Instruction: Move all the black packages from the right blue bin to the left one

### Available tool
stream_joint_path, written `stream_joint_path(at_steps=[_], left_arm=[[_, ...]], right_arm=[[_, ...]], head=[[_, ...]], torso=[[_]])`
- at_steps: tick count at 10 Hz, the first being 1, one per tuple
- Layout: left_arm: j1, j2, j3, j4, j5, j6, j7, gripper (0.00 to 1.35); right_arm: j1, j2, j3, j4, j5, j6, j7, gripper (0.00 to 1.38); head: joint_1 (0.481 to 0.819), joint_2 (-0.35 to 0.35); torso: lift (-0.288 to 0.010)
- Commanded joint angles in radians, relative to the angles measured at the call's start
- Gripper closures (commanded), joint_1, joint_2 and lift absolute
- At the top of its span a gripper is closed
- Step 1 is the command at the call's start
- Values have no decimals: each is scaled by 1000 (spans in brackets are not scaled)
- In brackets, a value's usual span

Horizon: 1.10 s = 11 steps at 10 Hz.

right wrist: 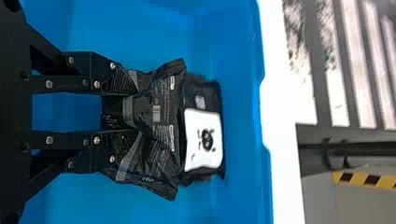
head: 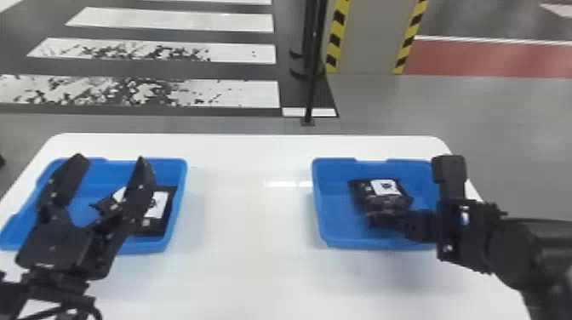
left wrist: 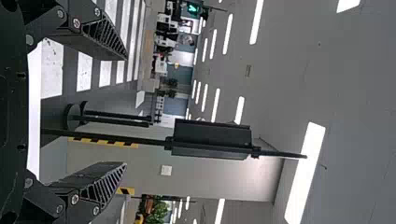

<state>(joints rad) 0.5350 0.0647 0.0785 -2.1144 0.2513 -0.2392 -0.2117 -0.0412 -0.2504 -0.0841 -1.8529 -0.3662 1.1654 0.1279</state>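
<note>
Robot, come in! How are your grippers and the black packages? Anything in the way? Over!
Left gripper open, up by left bin. Right gripper shut on package in right bin. Second package close beside it. Left gripper might block drop.

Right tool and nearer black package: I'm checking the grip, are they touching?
Touching. In the right wrist view, the right tool has fingertips against the crumpled nearer black package.

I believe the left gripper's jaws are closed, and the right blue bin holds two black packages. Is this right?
The jaws of the left gripper are open, not closed, as the left wrist view shows. The right blue bin holds two black packages.
</note>
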Motion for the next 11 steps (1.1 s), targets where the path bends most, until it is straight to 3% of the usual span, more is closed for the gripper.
stream_joint_path(at_steps=[1, 4, 6, 11], left_arm=[[0, 0, -1, 0, 0, -4, 0, 252], [-2, 0, -7, 0, 0, -28, 8, 252], [-10, 4, -35, 0, 10, -21, 9, 246], [-64, 40, -138, 0, 54, 168, -25, 246]], right_arm=[[36, 2, -4, -48, -37, -98, 38, 891], [36, 0, 20, -63, -86, -331, 168, 891], [-42, -24, 116, 107, -228, -483, 300, 891], [-94, -53, 325, 33, -366, -466, 331, 891]], head=[[695, -35], [695, 14], [695, 61], [695, 127]], torso=[[-140], [-140], [-140], [-140]])
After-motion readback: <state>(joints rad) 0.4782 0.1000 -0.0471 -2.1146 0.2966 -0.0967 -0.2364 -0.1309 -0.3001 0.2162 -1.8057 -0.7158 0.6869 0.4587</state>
